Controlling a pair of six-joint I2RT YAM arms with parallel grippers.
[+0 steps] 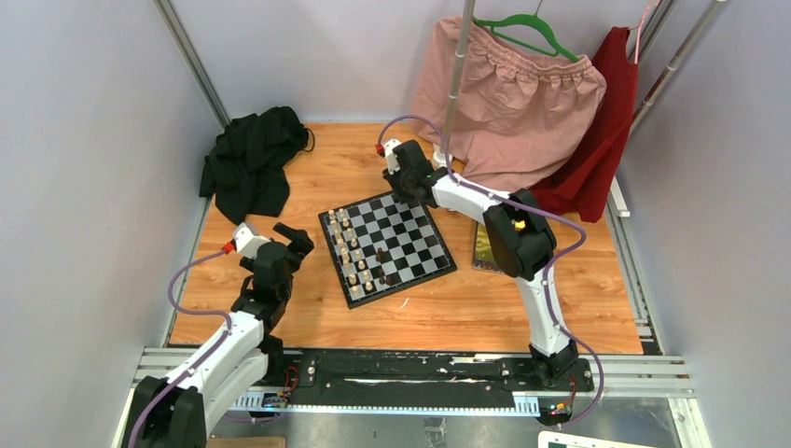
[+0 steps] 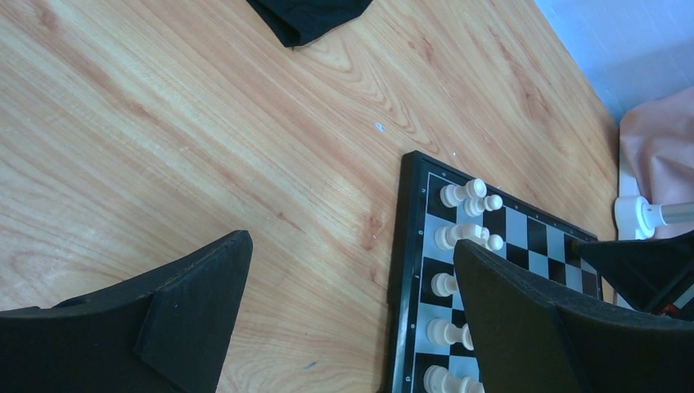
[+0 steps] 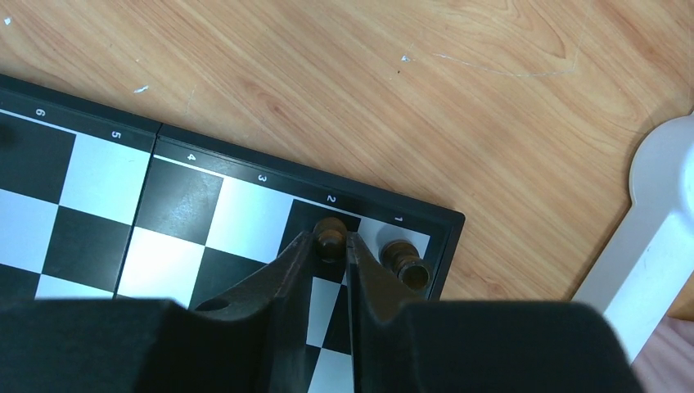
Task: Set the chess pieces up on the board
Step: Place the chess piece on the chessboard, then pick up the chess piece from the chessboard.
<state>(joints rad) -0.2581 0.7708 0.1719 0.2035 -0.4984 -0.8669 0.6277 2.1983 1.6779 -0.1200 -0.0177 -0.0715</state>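
Brown-side work: releasing a dark chess piece (image 3: 331, 236) from the right gripper (image 3: 331, 246), lower centre, on the board (image 3: 245, 169) edge beside its corner neighbour (image 3: 407, 264), likely filling the back rank; holding the left gripper (image 2: 352, 246) spread, empty, off-board.

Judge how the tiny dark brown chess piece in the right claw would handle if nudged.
The tiny dark brown chess piece probably weighs almost nothing, being narrower than a finger of the right claw. Its rounded top looks slippery, and it could tip into the neighbouring dark brown piece.
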